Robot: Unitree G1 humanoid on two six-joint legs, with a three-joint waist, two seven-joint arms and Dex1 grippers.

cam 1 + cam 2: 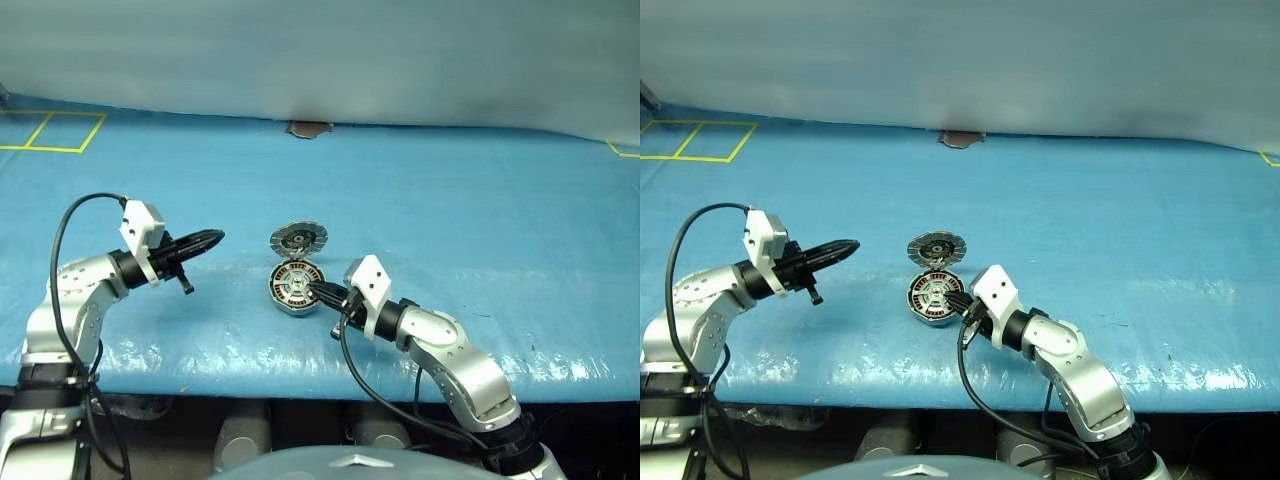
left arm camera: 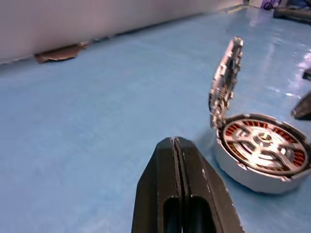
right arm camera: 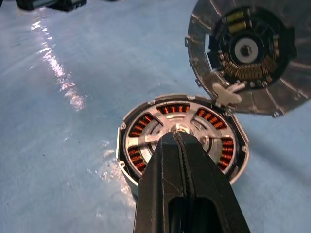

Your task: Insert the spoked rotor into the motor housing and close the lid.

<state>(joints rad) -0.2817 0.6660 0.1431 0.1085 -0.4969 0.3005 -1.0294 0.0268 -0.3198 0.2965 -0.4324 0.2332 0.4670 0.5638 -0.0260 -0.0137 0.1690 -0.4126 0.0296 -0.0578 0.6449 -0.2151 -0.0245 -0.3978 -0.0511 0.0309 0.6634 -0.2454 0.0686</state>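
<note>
The motor housing (image 1: 286, 287) lies flat on the blue table, its copper windings showing in a ring. The spoked rotor (image 2: 256, 145) sits inside it, silver spokes and hub facing up. The lid (image 1: 298, 240) stands open behind the housing, joined at the far edge, its segmented face toward me (image 3: 245, 53). My right gripper (image 1: 319, 291) is shut, its tip over the near right part of the housing above the rotor's hub (image 3: 181, 129). My left gripper (image 1: 214, 238) is shut and empty, hanging in the air well to the left of the housing and pointing toward it.
The table's blue cover (image 1: 480, 230) stretches wide to either side. A brown patch (image 1: 309, 128) lies at the far edge under the pale backdrop. Yellow tape lines (image 1: 60, 131) mark the far left corner. The table's front edge (image 1: 300, 372) runs just below both arms.
</note>
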